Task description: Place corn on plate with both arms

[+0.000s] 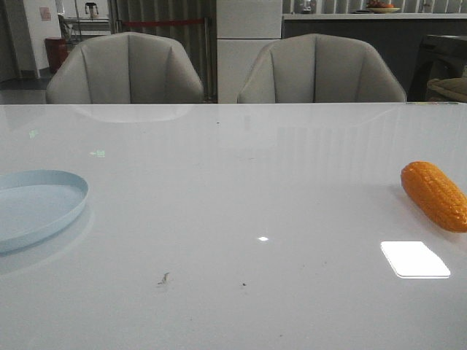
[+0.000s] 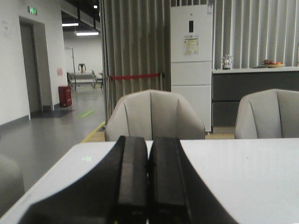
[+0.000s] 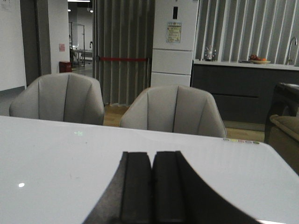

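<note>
In the front view the orange corn (image 1: pixel 436 195) lies on the white table (image 1: pixel 241 182) at the far right edge, tapered end toward the back. The pale blue plate (image 1: pixel 33 208) sits at the far left edge, empty, partly cut off. Neither arm shows in the front view. In the left wrist view my left gripper (image 2: pixel 148 142) is shut and empty above the table, pointing level at the chairs. In the right wrist view my right gripper (image 3: pixel 152 156) is also shut and empty. Corn and plate do not show in either wrist view.
Two grey chairs (image 1: pixel 125 69) (image 1: pixel 321 69) stand behind the table's far edge. A bright light reflection (image 1: pixel 414 259) lies on the table near the corn. A dark cabinet (image 1: pixel 445 65) stands at the back right.
</note>
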